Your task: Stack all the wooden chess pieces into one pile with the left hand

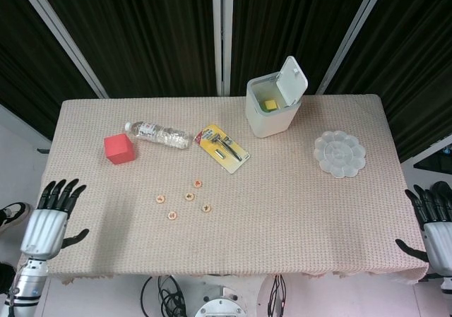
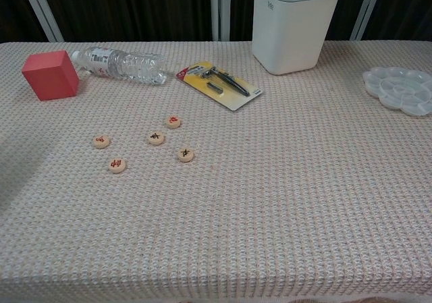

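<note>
While nothing is being held, the left robot hand sits at the lower left corner of the desk, fingers spread apart and pointing away from the robot, empty. Further in on the left side lies one red cube, and just beside it one clear water bottle on its side, its length running left to right with the cap toward the cube.

Below these, left of the desk's middle, five round wooden chess pieces lie flat and apart from one another, faces up with red or dark characters on top. They form a loose cluster: one at far left, one nearest the robot, one in the middle, one further back and one at right. Being flat discs, they have no long axis. None is stacked.

Right of the bottle lies one yellow card package, set diagonally. Next stands one white bin with its lid tipped open and something yellow inside. Further right rests one clear flower-shaped palette.

At the lower right edge, the right robot hand is empty, fingers spread apart.
</note>
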{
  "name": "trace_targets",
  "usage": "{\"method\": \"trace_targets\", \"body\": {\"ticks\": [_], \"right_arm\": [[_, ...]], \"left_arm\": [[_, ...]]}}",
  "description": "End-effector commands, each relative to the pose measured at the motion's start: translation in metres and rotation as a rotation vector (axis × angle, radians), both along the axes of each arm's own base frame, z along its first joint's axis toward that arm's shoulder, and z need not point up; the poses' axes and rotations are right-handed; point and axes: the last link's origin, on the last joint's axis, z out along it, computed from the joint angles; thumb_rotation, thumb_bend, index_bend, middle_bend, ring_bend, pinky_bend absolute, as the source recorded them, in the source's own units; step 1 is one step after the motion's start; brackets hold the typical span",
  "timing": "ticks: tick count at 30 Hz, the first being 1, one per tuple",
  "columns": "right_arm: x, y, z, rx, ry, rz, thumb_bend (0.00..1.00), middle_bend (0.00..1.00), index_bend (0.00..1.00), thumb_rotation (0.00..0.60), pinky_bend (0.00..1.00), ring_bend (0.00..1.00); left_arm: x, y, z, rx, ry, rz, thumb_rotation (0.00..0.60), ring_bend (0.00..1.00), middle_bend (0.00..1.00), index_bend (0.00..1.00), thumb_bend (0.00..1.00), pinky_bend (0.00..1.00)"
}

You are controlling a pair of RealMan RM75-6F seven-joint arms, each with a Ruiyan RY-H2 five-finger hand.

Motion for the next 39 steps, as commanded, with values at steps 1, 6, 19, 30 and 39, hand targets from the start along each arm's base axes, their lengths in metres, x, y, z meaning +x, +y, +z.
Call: {"method": "trace_targets", "body": {"ticks": [1, 6, 19, 30, 39], "right_arm": [[-0.001, 0.0, 0.0, 0.002, -0.002, -0.005, 0.03, 0.0, 0.0, 0.6, 0.0, 0.0], [-0.005, 0.001, 0.001, -0.003, -0.014, -0.013, 0.03, 0.0, 0.0, 0.6, 0.0, 0.0], [-0.011, 0.005, 0.006, -0.018, -0.022, -0.026, 0.03, 0.0, 0.0, 0.6, 0.0, 0.0], [-0.014, 0.002, 0.006, -0.021, -0.024, -0.034, 0.03, 0.0, 0.0, 0.6, 0.0, 0.0], [-0.014, 0.0, 0.006, -0.024, -0.024, -0.039, 0.04, 0.0, 0.0, 0.6, 0.0, 0.0]], "left_arm": [[0.015, 0.007, -0.021, -0.103, -0.079, -0.037, 0.6, 0.0, 0.06, 0.12, 0.1, 0.0], [0.043, 0.021, -0.054, -0.213, -0.125, -0.106, 0.6, 0.0, 0.06, 0.12, 0.1, 0.0], [0.077, 0.052, -0.133, -0.371, -0.074, -0.2, 0.6, 0.0, 0.06, 0.21, 0.12, 0.0], [0.073, 0.069, -0.158, -0.386, -0.06, -0.19, 0.6, 0.0, 0.06, 0.29, 0.2, 0.0], [0.065, 0.076, -0.168, -0.421, -0.056, -0.167, 0.6, 0.0, 0.06, 0.33, 0.28, 0.0]]}}
